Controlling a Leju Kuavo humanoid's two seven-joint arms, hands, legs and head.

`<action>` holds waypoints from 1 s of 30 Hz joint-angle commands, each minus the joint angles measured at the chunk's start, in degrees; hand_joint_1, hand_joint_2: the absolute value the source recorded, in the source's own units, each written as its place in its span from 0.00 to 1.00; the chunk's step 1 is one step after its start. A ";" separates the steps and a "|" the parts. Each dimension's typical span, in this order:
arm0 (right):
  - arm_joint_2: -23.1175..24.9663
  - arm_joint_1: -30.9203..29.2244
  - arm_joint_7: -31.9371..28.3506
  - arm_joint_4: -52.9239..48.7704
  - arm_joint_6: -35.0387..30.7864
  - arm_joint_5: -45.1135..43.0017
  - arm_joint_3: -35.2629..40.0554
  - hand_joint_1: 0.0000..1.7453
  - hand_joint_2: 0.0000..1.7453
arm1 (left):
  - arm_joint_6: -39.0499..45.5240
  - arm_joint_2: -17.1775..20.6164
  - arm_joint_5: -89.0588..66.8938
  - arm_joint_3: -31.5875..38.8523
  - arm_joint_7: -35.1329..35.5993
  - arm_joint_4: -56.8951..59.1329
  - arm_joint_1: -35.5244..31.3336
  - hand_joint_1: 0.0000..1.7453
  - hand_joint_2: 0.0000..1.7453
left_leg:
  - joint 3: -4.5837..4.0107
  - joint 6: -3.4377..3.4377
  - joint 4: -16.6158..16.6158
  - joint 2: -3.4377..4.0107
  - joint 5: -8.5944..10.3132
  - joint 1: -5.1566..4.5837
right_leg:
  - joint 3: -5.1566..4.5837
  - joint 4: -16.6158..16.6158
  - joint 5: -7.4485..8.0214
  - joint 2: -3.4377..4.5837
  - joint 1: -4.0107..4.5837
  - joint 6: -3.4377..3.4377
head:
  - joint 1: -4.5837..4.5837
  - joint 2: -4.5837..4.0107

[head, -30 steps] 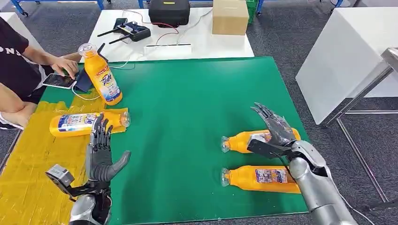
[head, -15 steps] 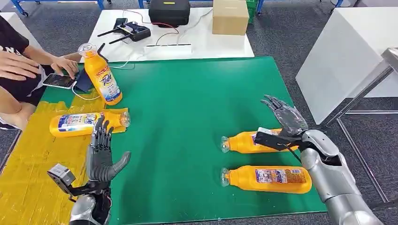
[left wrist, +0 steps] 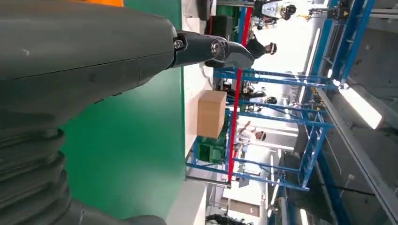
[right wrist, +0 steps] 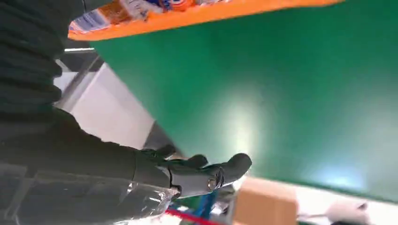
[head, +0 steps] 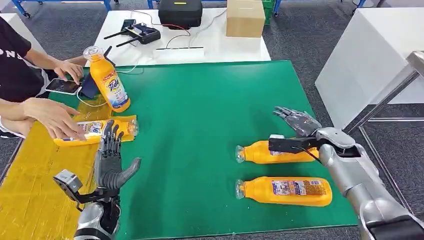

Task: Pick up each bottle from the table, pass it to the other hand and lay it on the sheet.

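Two orange bottles lie on the green mat (head: 200, 110) at the right: a farther one (head: 256, 151) and a nearer one (head: 285, 191). My right hand (head: 301, 131) hovers at the farther bottle's base end with fingers spread and its wrist camera over the bottle, gripping nothing. In the right wrist view an orange bottle (right wrist: 187, 14) lies behind the thumb (right wrist: 211, 176). My left hand (head: 111, 162) stands open, fingers up, at the edge of the yellow sheet (head: 30, 175). A third bottle (head: 95, 131) lies on the sheet, and a fourth bottle (head: 109, 82) stands upright behind it.
A person's hand (head: 50, 116) rests on the bottle lying on the sheet, and their other hand (head: 70, 70) is on a phone (head: 62, 86). Behind the mat a white table (head: 210, 45) carries a cardboard box (head: 245, 17), a black case and a radio controller. A white cabinet (head: 370, 55) stands at the right.
My right hand has swung right and lowered toward the farther bottle's base, wrist camera over it. The person's hand has come onto the bottle on the sheet. My left hand barely moved.
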 commanded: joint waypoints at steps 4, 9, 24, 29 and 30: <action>-16.58 -3.12 -1.45 -10.01 11.04 -12.98 15.72 0.00 1.00 | -0.02 1.88 0.72 -1.46 -0.51 7.23 -3.83 0.00 1.00 | 0.01 -0.05 0.05 -0.23 -0.03 -0.05 | 0.06 0.06 -0.11 -0.31 -0.04 0.01 | -0.02 0.00; -17.35 -3.41 -0.54 -11.34 11.63 -15.51 17.20 0.00 1.00 | 0.05 1.92 0.85 -1.60 -0.50 7.72 -3.91 0.00 1.00 | -0.05 0.01 0.02 -0.26 -0.02 -0.11 | 0.08 -0.01 -0.05 -0.37 -0.12 -0.01 | -0.02 0.00; -11.75 -8.23 0.84 -3.29 7.90 -15.57 21.32 0.00 1.00 | 0.26 2.02 0.93 -0.99 -0.42 8.02 -3.92 0.00 1.00 | 0.04 0.00 -0.02 0.00 -0.02 -0.09 | 0.08 -0.02 -0.01 -0.20 -0.11 -0.02 | -0.04 0.00; -5.44 -8.98 0.48 5.80 3.02 -12.33 23.76 0.00 1.00 | 0.28 1.85 0.71 -1.09 -0.41 8.18 -4.01 0.00 1.00 | 0.23 -0.03 -0.12 0.16 -0.02 0.00 | 0.26 -0.17 0.06 -0.03 -0.01 -0.05 | -0.02 0.00; -5.44 -8.98 0.48 5.80 3.02 -12.33 23.76 0.00 1.00 | 0.28 1.85 0.71 -1.09 -0.41 8.18 -4.01 0.00 1.00 | 0.11 0.00 -0.07 0.05 0.01 -0.03 | 0.17 -0.10 0.03 -0.15 -0.03 -0.03 | -0.02 0.00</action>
